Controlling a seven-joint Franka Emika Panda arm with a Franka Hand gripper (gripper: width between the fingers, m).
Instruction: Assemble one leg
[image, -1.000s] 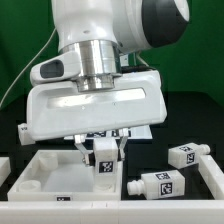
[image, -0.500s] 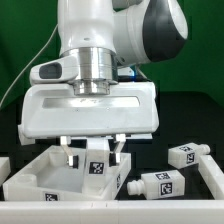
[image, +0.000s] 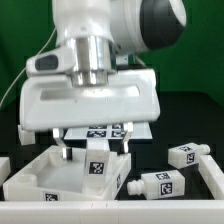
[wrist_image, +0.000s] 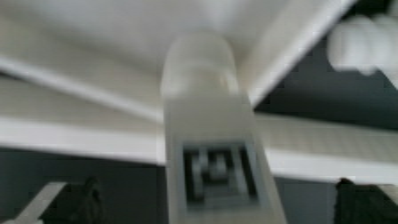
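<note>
While checking the leg (image: 97, 166): stands upright inside the white tray-like panel (image: 30, 176), toward its front, with a tag facing the exterior camera. Cannot see the stub end; presumably sits down in a socket of the panel, judging by the upright pose with nothing holding it. Cannot tell whether fully seated or only resting there. Straddling it from above, find the end effector (image: 96, 155), spread open and gripping nothing: one finger (image: 67, 156) on the exterior view's left of the leg, the other on its right, each with a visible gap to the post. Looks centred on the leg, probably because it has just let go of it. In the wrist view, shows the leg (wrist_image: 214, 120) as a blurred post dead centre, tag faint; too smeared to judge contact. Further out, on the black tabletop (image: 190, 125) at the exterior view's right, note the nearer spare leg (image: 155, 184) lying on its side just beside the panel, and the farther spare leg (image: 190, 153) behind it, both well apart from the end effector. Risk, as a judgement: could tip the leg by brushing it with a finger if not seated tight.
</note>
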